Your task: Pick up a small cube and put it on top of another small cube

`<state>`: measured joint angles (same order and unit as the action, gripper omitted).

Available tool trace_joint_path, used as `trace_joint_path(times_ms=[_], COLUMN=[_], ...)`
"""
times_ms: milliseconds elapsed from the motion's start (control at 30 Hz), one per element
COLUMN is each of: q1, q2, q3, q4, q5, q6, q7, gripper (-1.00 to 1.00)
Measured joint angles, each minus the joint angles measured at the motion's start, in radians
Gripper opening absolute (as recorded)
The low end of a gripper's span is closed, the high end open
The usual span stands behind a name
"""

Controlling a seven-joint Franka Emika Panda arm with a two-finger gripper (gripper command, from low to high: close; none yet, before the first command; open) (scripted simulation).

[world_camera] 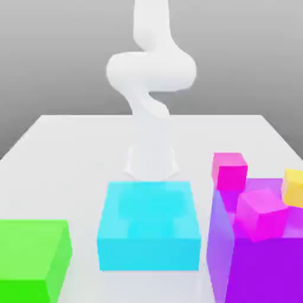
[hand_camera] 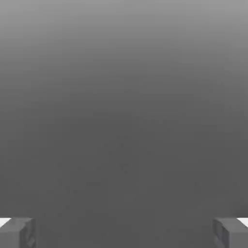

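- Your arm [world_camera: 148, 89] rose coiled from its base at the far middle of the white table [world_camera: 71, 142]; the gripper [hand_camera: 124, 233] had its fingers [hand_camera: 17, 232] spread wide, nothing between them.
- Nearest you sat a green block [world_camera: 32, 257], a cyan block [world_camera: 148, 228] and a translucent purple block [world_camera: 260, 254].
- Small cubes clustered at the exterior view's right: a magenta cube [world_camera: 229, 171] on the back left corner of the purple block, a pink cube [world_camera: 261, 214] lying on that block, a yellow cube [world_camera: 293, 188] on it too.
- Bare table lay open toward the exterior view's left.
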<state>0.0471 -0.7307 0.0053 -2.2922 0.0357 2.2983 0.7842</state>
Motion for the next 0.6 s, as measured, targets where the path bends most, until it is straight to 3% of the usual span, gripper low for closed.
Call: trace_joint_path(times_ms=[333, 600], q1=[0.224, 0.359], q2=[0.320, 0.608], q3=[0.164, 0.337], q4=[-0.063, -0.182], q5=[0.148, 0.146], q6=[0.066, 0.191], q7=[-0.001, 0.041], gripper=[0.00, 0.00])
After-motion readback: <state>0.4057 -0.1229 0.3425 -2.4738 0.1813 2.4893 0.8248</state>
